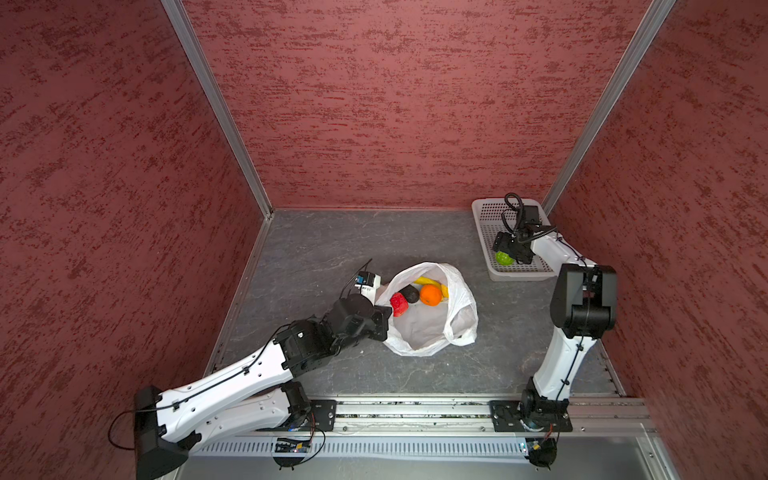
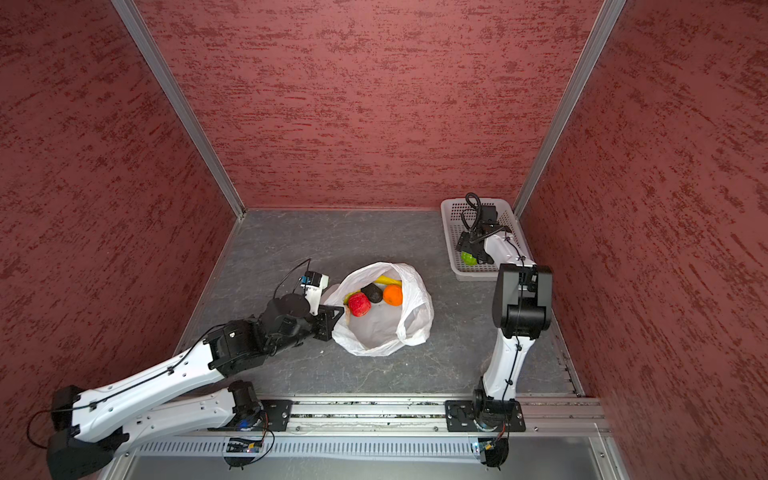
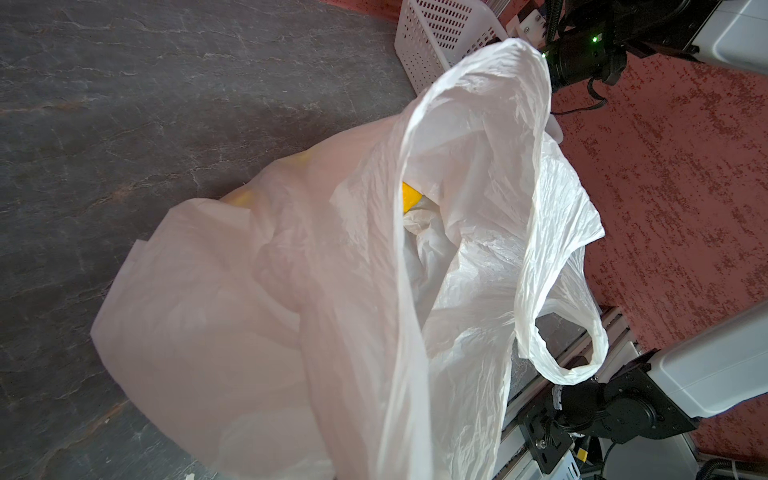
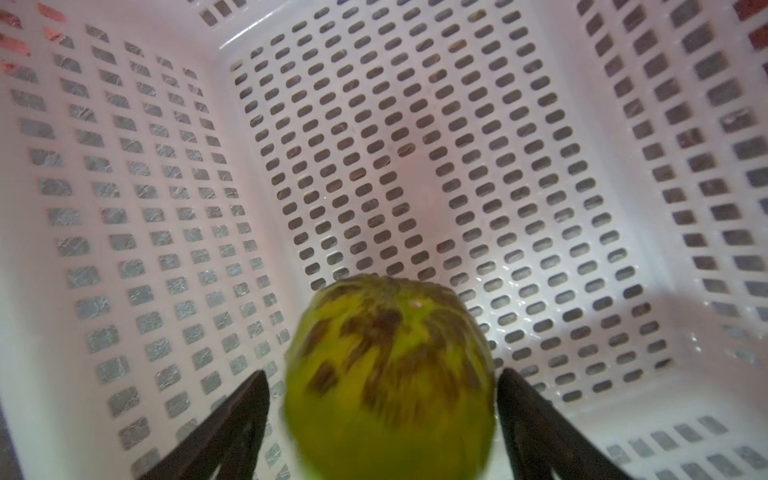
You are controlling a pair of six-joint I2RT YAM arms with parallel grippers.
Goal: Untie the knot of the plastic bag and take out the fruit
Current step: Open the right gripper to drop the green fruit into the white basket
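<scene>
Plastic bag (image 1: 459, 307) sits mid-table (image 1: 316, 249), mouth wide open, no knot that we can see, and one handle loop (image 3: 524, 324) hangs loose. Left gripper (image 1: 384, 320) is closed tight at the bag's left rim. We read that as pinching the thin plastic so the mouth stands open and the bag can't slide.

Inside, at the far end: red fruit (image 1: 399, 303), dark avocado (image 1: 411, 294), orange (image 1: 431, 295), with a banana (image 1: 430, 281) behind them.

Right gripper (image 1: 508, 251) is down inside the white basket (image 1: 488, 220) at far right. A green fruit (image 4: 390, 395) sits between its jaws, which are spread wide with a thin gap on one side, so we judge it released, not gripped. It's low over the basket's near end, probably so the fruit won't roll or bounce.

Untying looks done, so we're in the unloading step: one piece is in the basket and at least four are left in the bag.
</scene>
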